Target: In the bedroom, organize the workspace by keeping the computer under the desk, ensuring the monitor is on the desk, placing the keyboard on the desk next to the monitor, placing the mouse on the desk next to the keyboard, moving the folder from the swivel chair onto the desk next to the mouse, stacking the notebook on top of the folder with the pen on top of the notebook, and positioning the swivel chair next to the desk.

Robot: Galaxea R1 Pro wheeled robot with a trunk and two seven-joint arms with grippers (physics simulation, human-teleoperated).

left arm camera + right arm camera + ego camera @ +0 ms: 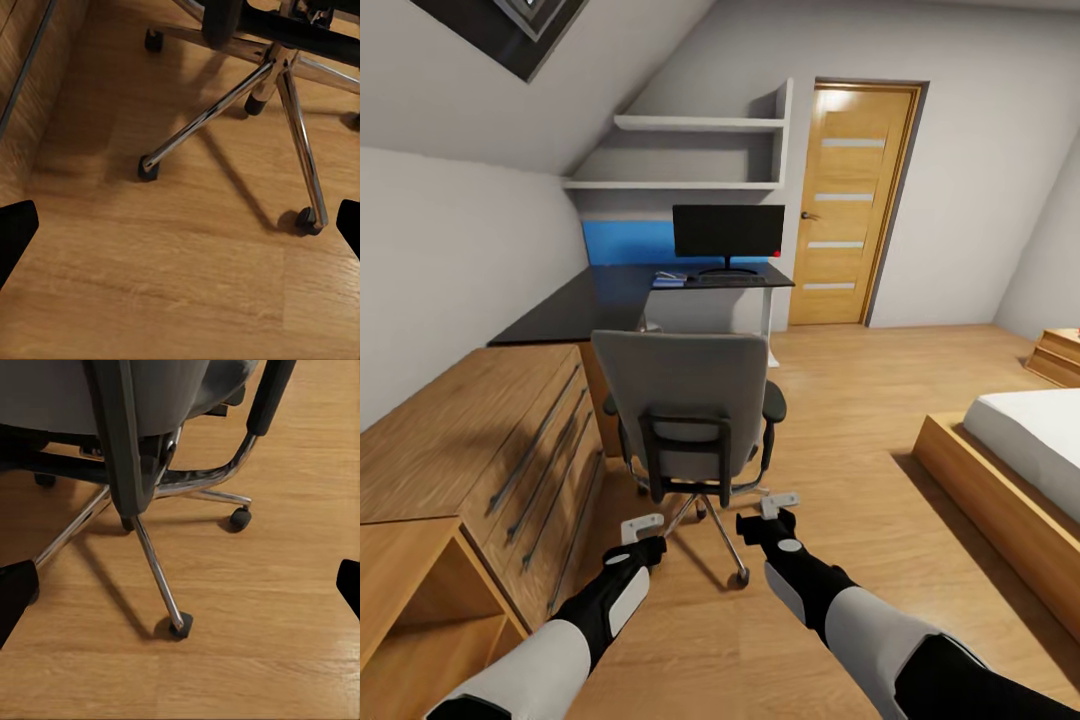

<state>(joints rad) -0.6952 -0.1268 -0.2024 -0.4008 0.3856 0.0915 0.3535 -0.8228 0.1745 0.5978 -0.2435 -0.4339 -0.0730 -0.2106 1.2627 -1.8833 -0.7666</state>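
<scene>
The swivel chair (690,400) stands in the middle of the head view with its grey back towards me. Its silver star base (247,90) and casters (178,624) show on the wood floor. Beyond it is the black desk (585,300), carrying the monitor (728,232) and the keyboard (732,279). Left of the keyboard lies a flat blue folder (668,282); what rests on it is too small to tell. The chair's back hides most of its seat. Computer, mouse, notebook and pen cannot be made out. My left gripper (645,535) (180,232) and right gripper (768,512) (180,592) hang open just behind the chair's base.
A light wooden drawer cabinet (490,450) runs along the left wall up to the desk. A bed on a wooden frame (1010,460) sits at the right. A wooden door (855,200) is at the back, with open floor between chair and bed.
</scene>
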